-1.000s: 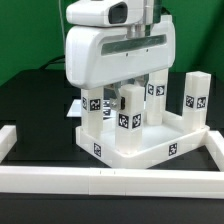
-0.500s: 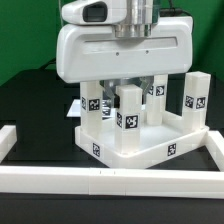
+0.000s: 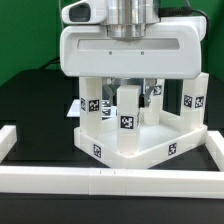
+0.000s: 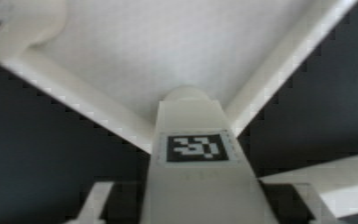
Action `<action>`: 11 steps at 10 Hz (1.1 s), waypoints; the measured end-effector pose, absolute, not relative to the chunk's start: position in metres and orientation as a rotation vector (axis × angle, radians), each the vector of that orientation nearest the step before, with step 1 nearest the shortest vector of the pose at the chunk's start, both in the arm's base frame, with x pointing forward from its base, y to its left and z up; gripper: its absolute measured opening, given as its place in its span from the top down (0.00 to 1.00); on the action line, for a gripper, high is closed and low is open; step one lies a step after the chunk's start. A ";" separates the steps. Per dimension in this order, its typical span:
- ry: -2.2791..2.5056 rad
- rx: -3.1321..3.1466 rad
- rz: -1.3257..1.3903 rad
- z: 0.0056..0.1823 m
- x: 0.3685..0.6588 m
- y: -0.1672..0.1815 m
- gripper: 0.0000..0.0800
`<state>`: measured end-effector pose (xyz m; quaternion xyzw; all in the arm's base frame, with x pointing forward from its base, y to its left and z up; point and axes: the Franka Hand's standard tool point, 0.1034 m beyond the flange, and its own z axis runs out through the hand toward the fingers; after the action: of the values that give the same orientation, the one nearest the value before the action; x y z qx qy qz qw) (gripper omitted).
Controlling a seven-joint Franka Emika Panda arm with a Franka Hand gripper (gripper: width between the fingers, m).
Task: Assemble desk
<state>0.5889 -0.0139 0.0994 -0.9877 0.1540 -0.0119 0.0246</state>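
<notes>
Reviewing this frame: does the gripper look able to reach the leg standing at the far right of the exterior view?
Probably yes, once freed: that leg stands upright with open space above, but the gripper is closed on another leg.

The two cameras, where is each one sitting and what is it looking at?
Exterior view: sits off the arm, a little above the table, facing the tabletop with standing legs; the robot's big white hand body fills the upper part, above the middle leg.
Wrist view: rides on the wrist, looking down along a marked leg into a corner of the tabletop; pale shapes at the picture's edge may be the fingers, I cannot tell.
Shared: both show a marked leg and the tabletop's rim.
</notes>
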 end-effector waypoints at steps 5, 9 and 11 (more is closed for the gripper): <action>0.796 -2.976 0.031 0.099 0.587 -0.009 0.54; 0.543 -3.034 0.026 0.098 0.586 -0.007 0.25; 0.228 -3.096 0.011 0.099 0.588 -0.006 0.19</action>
<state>0.5875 -0.0059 0.0989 -0.9971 0.0734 0.0034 0.0184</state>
